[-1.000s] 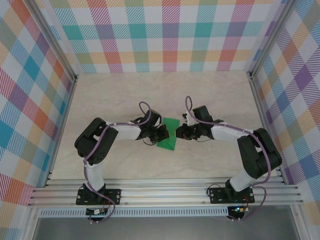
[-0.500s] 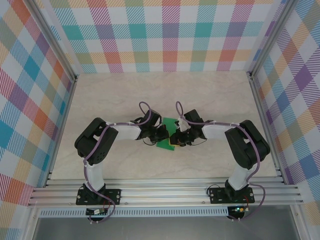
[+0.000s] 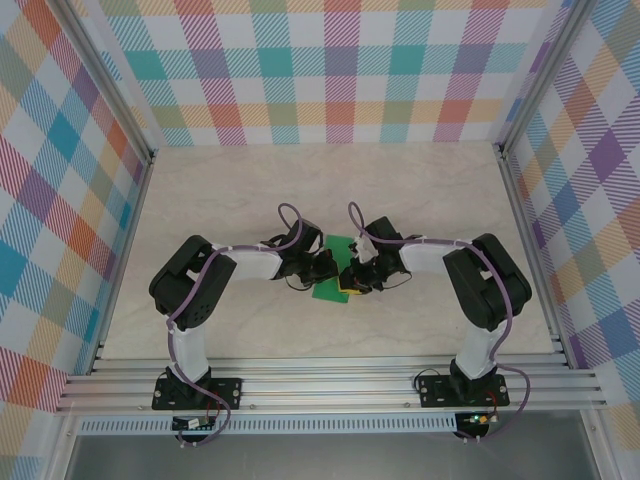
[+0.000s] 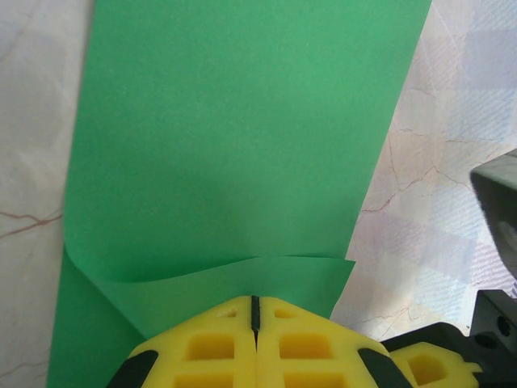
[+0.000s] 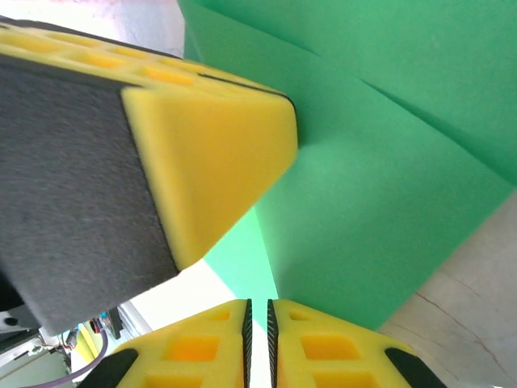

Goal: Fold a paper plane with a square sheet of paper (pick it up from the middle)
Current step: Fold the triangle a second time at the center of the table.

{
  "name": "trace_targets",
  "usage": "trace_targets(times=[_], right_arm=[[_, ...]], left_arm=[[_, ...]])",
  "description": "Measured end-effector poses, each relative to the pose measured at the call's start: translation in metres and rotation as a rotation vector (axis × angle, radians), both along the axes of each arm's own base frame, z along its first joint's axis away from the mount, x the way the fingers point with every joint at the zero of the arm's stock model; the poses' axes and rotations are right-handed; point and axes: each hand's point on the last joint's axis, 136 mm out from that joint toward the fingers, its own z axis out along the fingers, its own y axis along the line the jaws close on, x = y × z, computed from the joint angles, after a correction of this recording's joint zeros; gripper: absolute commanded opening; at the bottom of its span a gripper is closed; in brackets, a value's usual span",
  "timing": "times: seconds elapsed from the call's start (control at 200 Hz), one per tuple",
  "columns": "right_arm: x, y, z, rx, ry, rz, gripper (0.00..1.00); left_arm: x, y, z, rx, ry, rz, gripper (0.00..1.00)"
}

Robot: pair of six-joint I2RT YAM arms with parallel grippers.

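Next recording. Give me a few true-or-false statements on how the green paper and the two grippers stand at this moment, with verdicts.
1. The square sheet of paper is bright green. True.
2. It lies fully flat, with no layer turned over. False: the left wrist view shows a flap folded over it.
3. The left gripper stands wide open. False: its jaws are closed together.
4. The right gripper has its fingertips at the paper. True.
5. Both grippers meet at the paper near the middle of the table. True.
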Motion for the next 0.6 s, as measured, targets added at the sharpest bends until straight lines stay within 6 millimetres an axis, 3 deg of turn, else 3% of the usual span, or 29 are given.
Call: trace_targets(times=[0.6], right_arm=[[-0.011, -0.002, -0.011, -0.003, 0.053, 0.009, 0.16]], left_arm=[[0.0, 0.0, 0.0, 0.0, 0.0, 0.001, 0.0]])
